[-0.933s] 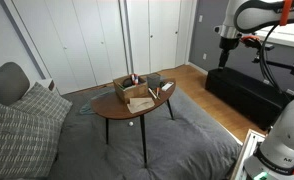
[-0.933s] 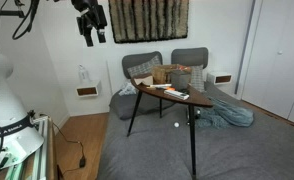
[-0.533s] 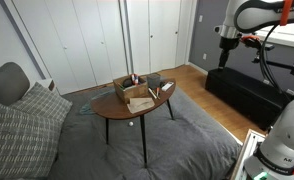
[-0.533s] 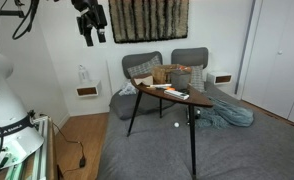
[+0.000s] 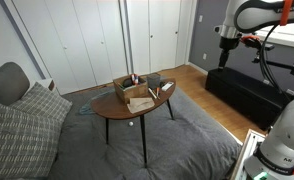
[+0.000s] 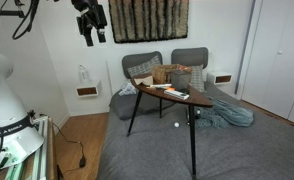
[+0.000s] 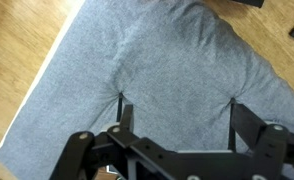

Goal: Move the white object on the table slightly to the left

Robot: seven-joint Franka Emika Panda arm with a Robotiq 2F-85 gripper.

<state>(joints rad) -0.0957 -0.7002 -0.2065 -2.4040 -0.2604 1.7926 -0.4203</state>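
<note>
The oval reddish-brown table (image 5: 120, 110) stands on thin dark legs on the grey bed and shows in both exterior views (image 6: 195, 101). A flat white object (image 5: 142, 103) lies on its top beside a brown box (image 5: 128, 90); it also shows in an exterior view (image 6: 174, 92). My gripper (image 5: 224, 57) hangs high in the air, far from the table, and shows in both exterior views (image 6: 90, 37). In the wrist view the gripper (image 7: 178, 108) is open and empty, with only grey bed cover between its fingers. The table is partly in the wrist view.
A grey cover lies on the bed, with wood floor (image 7: 22, 60) beside it. Grey cushions (image 5: 22, 125) and headboards (image 6: 142, 68) stand by the table. A small white ball (image 6: 177, 125) lies under the table. A dark cabinet (image 5: 242, 95) is below the arm.
</note>
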